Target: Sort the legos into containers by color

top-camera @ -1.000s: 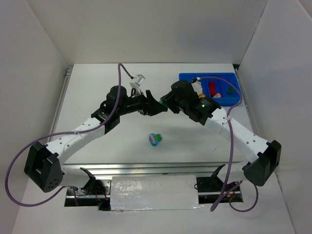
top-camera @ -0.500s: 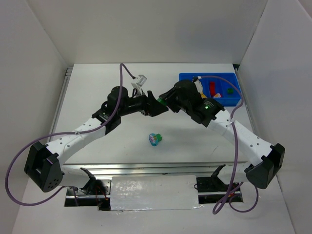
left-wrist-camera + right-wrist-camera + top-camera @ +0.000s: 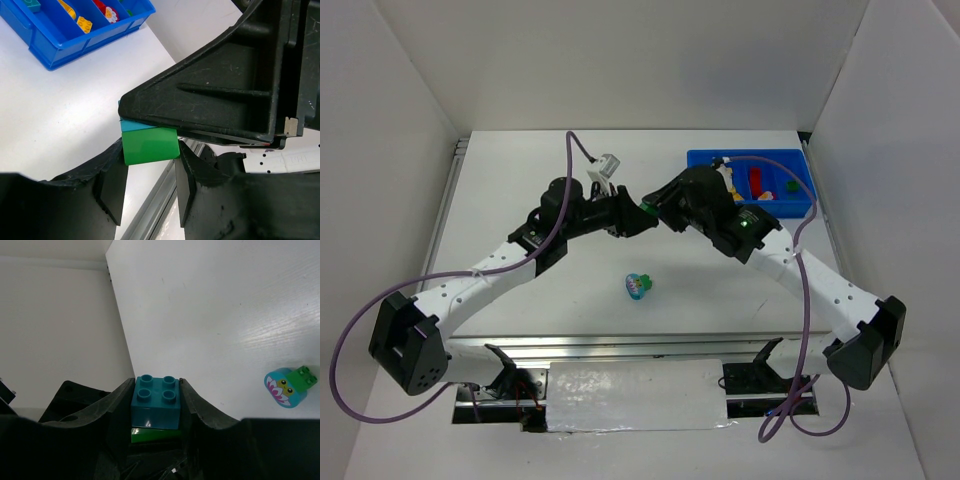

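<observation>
Above the table's middle my two grippers meet nose to nose over a two-brick stack. My right gripper [image 3: 156, 390] is shut on the blue brick [image 3: 156, 400], with the green brick [image 3: 152, 434] stuck beneath it. My left gripper [image 3: 150, 147] is shut on that green brick [image 3: 150, 145], its fingers against both sides, the blue brick [image 3: 132, 125] just showing above. In the top view the left gripper [image 3: 630, 215] and right gripper [image 3: 651, 208] touch at the stack. The blue tray [image 3: 700, 157] of containers sits at the back right, holding red [image 3: 757, 180] and green [image 3: 791, 186] legos.
A loose round cyan piece with a green brick on it [image 3: 639, 286] lies on the table in front of the grippers, also seen as the cyan piece [image 3: 287, 385]. The tray [image 3: 55, 55] holds yellow [image 3: 84, 24] and red [image 3: 107, 12] legos. White walls enclose the table.
My left gripper's fingers have closed in onto the green brick. The right gripper has edged slightly left toward it, still gripping the blue brick.
</observation>
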`<state>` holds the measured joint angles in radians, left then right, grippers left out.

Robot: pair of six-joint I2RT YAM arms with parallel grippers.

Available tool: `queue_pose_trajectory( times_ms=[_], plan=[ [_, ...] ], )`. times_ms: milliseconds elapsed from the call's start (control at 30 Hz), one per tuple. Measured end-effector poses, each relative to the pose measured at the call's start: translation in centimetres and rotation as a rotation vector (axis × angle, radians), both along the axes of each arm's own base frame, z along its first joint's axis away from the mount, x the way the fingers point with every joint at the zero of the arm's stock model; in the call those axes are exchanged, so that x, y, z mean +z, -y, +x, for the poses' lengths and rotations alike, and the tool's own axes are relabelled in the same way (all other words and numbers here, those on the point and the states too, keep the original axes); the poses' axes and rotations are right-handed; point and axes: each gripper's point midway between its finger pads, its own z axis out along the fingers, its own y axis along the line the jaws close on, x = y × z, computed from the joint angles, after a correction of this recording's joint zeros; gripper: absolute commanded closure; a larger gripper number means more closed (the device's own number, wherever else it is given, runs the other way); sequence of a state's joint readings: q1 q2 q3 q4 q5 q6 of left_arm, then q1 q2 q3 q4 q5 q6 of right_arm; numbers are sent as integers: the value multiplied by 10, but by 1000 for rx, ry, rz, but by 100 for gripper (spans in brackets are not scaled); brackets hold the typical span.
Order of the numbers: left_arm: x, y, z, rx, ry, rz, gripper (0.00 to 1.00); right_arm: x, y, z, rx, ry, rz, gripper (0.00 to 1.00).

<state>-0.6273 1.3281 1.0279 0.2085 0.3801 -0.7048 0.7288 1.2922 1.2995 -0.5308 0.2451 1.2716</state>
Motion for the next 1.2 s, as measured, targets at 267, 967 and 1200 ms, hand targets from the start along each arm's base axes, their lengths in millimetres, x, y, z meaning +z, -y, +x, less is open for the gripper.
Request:
queue_pose_trajectory(
  times_ms=[267,967,1200],
  plan=[
    [7,-3,-2,3,28,1,100,-2,-8,-12,96,38,13,0],
    [58,-4,-107,-550,20,-75,100,72,30,-87,989,785,181,2],
    [67,-11,-125,-605,11,-92,100,84,19,-127,1216,885,240,9]
  ],
)
